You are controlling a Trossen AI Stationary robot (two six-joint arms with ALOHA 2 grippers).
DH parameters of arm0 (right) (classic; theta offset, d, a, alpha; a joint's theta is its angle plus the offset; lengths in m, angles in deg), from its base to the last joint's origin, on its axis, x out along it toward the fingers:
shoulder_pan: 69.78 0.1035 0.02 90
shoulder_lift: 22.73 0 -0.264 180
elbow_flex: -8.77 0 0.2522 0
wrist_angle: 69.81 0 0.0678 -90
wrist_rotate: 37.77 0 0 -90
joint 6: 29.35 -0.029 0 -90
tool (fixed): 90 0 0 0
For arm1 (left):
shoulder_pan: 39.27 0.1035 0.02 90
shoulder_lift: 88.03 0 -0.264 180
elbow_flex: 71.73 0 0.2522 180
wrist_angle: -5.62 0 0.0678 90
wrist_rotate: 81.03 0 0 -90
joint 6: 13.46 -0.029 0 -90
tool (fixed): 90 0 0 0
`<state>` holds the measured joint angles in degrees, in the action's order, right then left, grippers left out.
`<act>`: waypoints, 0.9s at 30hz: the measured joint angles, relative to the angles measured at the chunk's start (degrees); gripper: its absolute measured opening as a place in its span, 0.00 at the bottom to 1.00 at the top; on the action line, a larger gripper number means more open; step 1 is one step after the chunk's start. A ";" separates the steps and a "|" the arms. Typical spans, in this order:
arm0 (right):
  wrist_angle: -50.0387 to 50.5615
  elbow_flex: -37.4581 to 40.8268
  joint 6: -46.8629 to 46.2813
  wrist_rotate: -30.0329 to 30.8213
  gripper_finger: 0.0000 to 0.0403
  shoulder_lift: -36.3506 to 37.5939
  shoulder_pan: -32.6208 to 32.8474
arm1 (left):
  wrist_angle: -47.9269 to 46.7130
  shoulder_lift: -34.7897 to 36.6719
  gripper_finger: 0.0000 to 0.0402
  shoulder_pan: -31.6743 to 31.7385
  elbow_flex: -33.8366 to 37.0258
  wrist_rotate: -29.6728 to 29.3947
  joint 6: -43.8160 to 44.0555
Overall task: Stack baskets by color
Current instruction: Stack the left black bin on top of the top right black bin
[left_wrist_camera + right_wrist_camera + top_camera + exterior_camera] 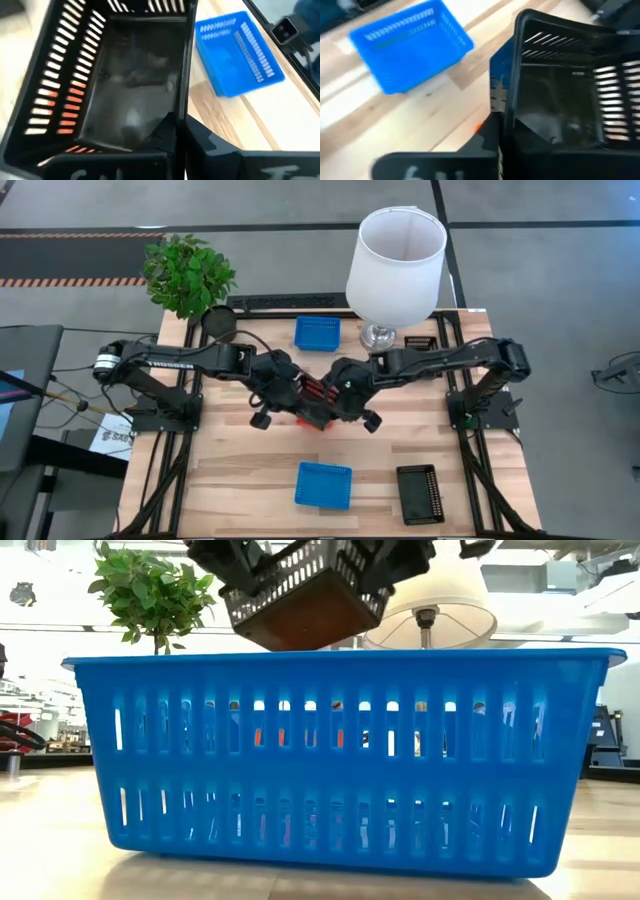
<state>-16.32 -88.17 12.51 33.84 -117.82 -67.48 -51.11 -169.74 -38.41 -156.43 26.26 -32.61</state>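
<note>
A black basket (318, 408) hangs tilted above the table's middle, and both grippers are shut on it: my left gripper (290, 395) on its left side, my right gripper (338, 395) on its right. In the low view the basket (300, 590) is well above the table. Red-orange plastic (312, 393) shows between and under the grippers, mostly hidden. One blue basket (317, 332) rests on its base at the far side, another (323, 485) at the near side. A second black basket (420, 493) lies near right, a third (420, 342) by the lamp foot. My left gripper (182, 142) holds the black basket by the rim of one side wall (181, 107), with one finger inside the basket and one outside. It slants down from the table's left. The basket is lifted clear and tilted. My right gripper (499, 145) holds the adjoining side wall's rim (507, 100), with that wall between its two fingers. It comes slanting down from the table's right. The basket hangs between the two grippers, clear of the table.
A white lampshade (395, 255) on a metal foot (380, 335) stands at the far edge, right of centre. A green plant (188, 275) and a black round pot (218, 320) are at the far left. Bare wood lies between the two near baskets and the arms.
</note>
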 joint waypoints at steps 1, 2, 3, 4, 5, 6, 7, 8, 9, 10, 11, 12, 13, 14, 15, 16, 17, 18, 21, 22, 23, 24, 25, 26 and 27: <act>0.48 0.00 -0.34 -1.74 0.03 0.06 -0.26 | 0.33 0.00 0.01 0.03 0.00 -0.22 0.15; 1.14 -0.02 -1.33 -2.89 0.03 0.10 -0.30 | 0.70 0.00 0.02 0.02 0.00 -0.40 0.13; 2.00 -0.02 -2.68 -3.70 0.03 0.13 -0.30 | 0.92 0.00 0.04 0.02 0.00 -0.66 0.08; 2.91 -0.02 -4.00 -4.26 0.03 0.13 -0.24 | 1.11 -0.02 0.07 0.04 0.02 -0.78 0.09; 3.77 -0.02 -5.08 -4.52 0.02 0.15 -0.05 | 1.71 -0.04 0.10 0.07 0.07 -1.09 0.15; 4.95 -0.02 -6.06 -4.91 0.01 0.20 0.04 | 2.49 -0.04 0.14 0.07 0.07 -1.48 0.46; 6.29 -0.02 -7.16 -5.77 0.01 0.24 0.07 | 3.19 -0.04 0.18 0.05 0.07 -1.76 0.75; 7.40 -0.02 -8.62 -6.08 0.01 0.24 0.07 | 3.95 -0.04 0.22 0.04 0.07 -2.27 0.83; 8.49 -0.02 -10.18 -6.00 0.01 0.24 0.04 | 4.79 -0.04 0.27 0.04 0.07 -2.98 0.77; 10.04 -0.02 -11.73 -5.99 0.01 0.24 0.00 | 5.44 0.01 0.31 0.04 0.07 -3.78 0.67; 11.88 -0.02 -13.46 -5.93 0.01 0.24 -0.06 | 5.95 0.25 0.35 0.08 0.07 -4.85 0.62; 13.60 -0.02 -15.39 -5.69 0.01 0.24 -0.08 | 6.22 0.64 0.39 0.26 0.07 -6.00 0.61; 15.39 -0.02 -17.46 -5.04 0.01 0.34 -0.08 | 6.28 1.22 0.43 0.60 0.07 -6.99 0.70; 17.46 -0.01 -19.39 -4.06 0.01 0.77 0.06 | 5.95 2.01 0.47 1.16 0.09 -7.49 0.90; 19.88 0.00 -20.98 -2.72 0.01 1.32 0.36 | 5.49 2.95 0.50 2.03 0.09 -7.40 1.21; 21.75 0.13 -22.55 -1.07 0.01 2.11 0.75 | 4.86 4.17 0.53 3.13 0.09 -7.17 2.13; 22.53 0.93 -24.08 0.75 0.01 3.47 1.31 | 3.55 5.49 0.55 4.34 0.09 -6.92 3.41; 23.03 2.44 -25.62 2.42 0.01 5.23 1.85 | 2.10 6.90 0.57 5.70 0.11 -6.69 4.74; 20.89 9.66 -32.05 5.34 0.01 12.95 3.66 | -0.64 11.58 0.60 10.00 1.10 -5.93 9.35; 19.88 12.63 -34.82 6.70 0.01 16.07 4.29 | -1.19 13.34 0.60 11.30 1.90 -5.66 10.53; 19.27 15.76 -37.78 8.34 0.01 19.45 4.90 | -0.79 15.16 0.60 12.31 2.81 -5.63 11.44; 19.15 19.07 -40.69 10.16 0.00 22.74 5.47 | -0.33 16.99 0.60 13.18 3.89 -5.63 11.92; 19.15 22.10 -43.70 12.07 0.00 25.89 6.11 | 0.03 18.82 0.60 13.96 5.06 -5.61 12.19; 19.00 25.13 -46.22 14.19 0.00 28.87 6.74 | 1.14 20.58 0.60 14.58 6.29 -5.54 12.51; 18.65 28.02 -48.03 15.90 0.00 32.05 7.25 | 3.23 22.32 0.59 15.18 7.78 -5.54 13.01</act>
<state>2.33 -60.14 -35.52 49.74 -85.76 -60.23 -47.88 -147.42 -23.23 -148.65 20.73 -19.60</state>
